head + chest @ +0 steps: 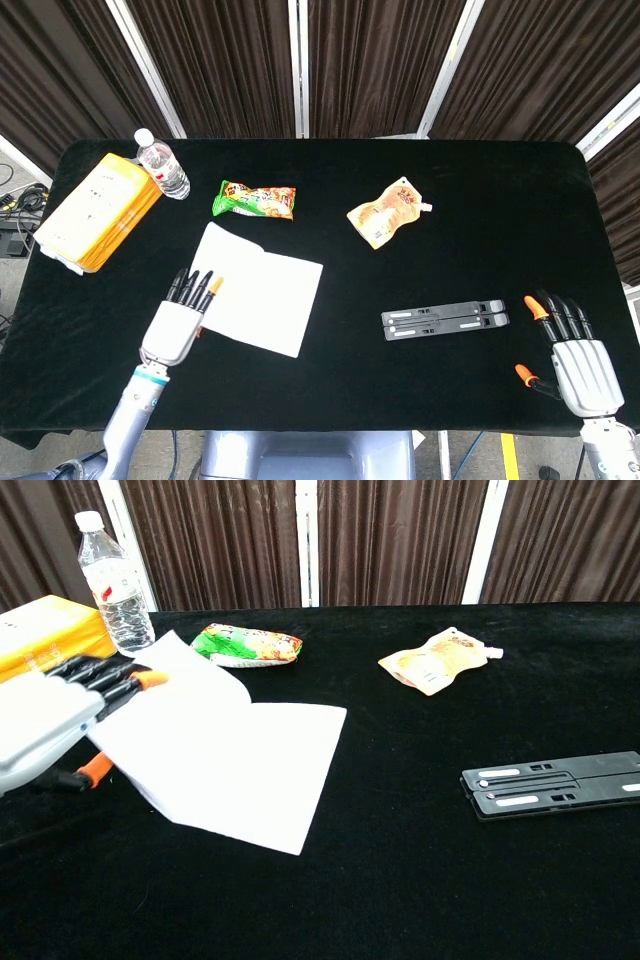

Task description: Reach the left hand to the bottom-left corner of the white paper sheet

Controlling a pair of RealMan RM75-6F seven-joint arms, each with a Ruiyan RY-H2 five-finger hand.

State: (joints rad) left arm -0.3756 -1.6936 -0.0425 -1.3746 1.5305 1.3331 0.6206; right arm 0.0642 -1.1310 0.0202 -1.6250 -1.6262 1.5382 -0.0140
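The white paper sheet [265, 290] lies left of centre on the black table, and its left part is lifted and curled up off the cloth [240, 755]. My left hand [177, 322] is at the sheet's bottom-left corner. Its fingers lie over the top of the paper and its orange-tipped thumb sits underneath, so it pinches the corner [45, 725]. My right hand [575, 360] is held above the table near the table's front right edge with its fingers spread and nothing in it. The chest view does not show it.
A water bottle [163, 165] and a yellow box [100, 210] stand at the back left. Behind the sheet lies a green snack bag [254, 201], with an orange pouch [385, 213] to its right. A black flat stand [445, 320] lies right of centre.
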